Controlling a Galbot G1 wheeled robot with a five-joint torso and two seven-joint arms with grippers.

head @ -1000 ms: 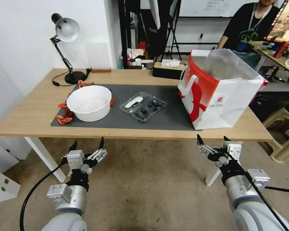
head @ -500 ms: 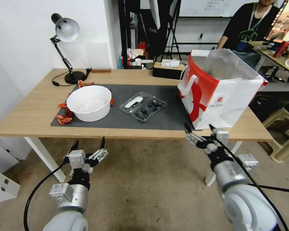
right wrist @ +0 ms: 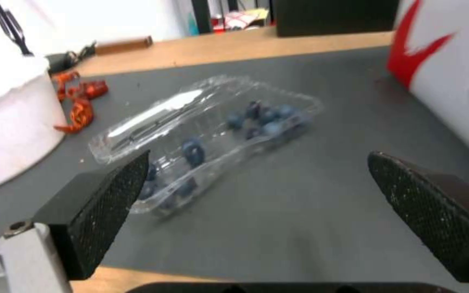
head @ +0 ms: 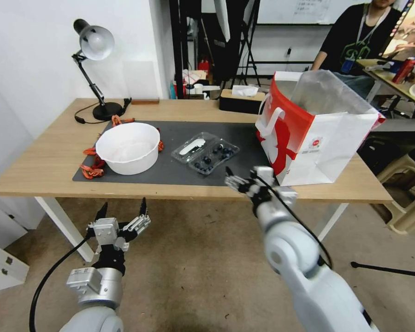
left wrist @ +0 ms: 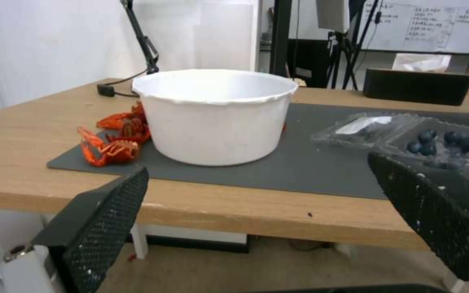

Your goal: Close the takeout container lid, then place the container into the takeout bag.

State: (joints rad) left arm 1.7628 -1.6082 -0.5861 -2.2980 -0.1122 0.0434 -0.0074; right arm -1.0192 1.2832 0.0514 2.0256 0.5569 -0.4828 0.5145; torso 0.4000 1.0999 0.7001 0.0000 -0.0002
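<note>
A wooden table (head: 46, 161) with a dark grey mat (head: 170, 173) spans the middle of the head view, and near the mat's centre the takeout container (head: 205, 153) lies flat and open, blueberries in one half and the lid (head: 192, 145) folded out beside it. It looks light, thin and springy, likely to slide or buckle, so I would press the lid at its free edge, then grip the closed box lightly by its long sides. Outward, the right gripper (head: 242, 181) hangs spread and empty at the table's front edge just below it, the takeout bag (head: 311, 133) stands open at right, a white bowl (head: 128, 147) sits left, and the left gripper (head: 121, 213) waits parted at lower left.
</note>
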